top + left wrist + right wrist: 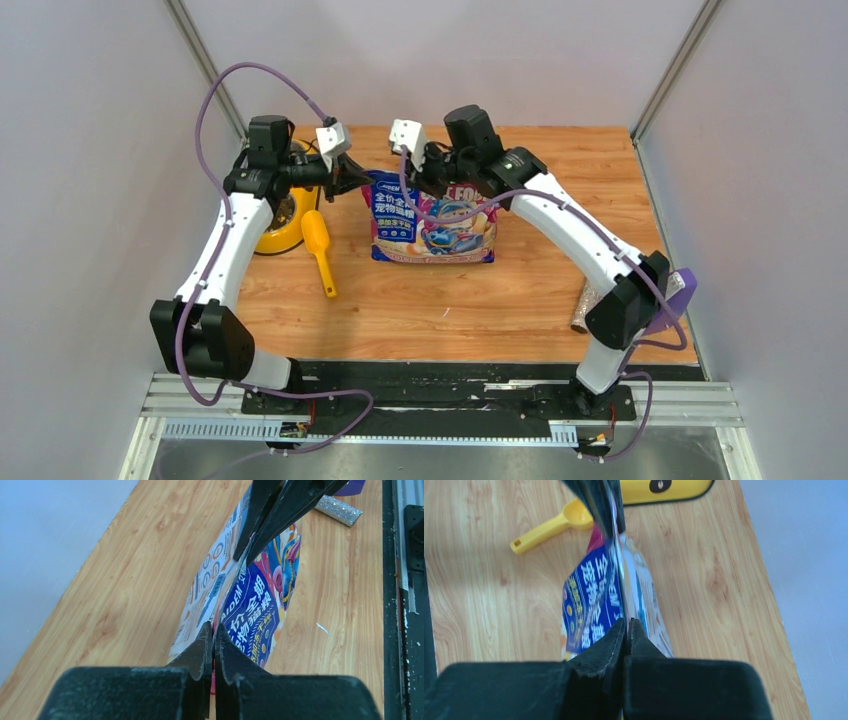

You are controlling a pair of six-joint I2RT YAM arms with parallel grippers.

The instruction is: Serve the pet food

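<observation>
The glossy pink, blue and white cat food bag [432, 225] stands upright mid-table. My left gripper [362, 180] is shut on the bag's top left corner, and my right gripper [425, 175] is shut on the top edge a little to its right. In the left wrist view my left gripper [214, 630] pinches the thin top seam of the bag [255, 615], with the right gripper's fingers [280, 510] clamped further along it. In the right wrist view my right gripper [626, 625] is closed on the same seam of the bag [589, 600]. No kibble spills from the bag.
A yellow scoop [322, 250] lies left of the bag, next to a yellow bowl [280, 215] under the left arm. A slim speckled tube [583, 305] lies near the right arm's base, beside a purple object [680, 295]. Walls enclose the table on three sides.
</observation>
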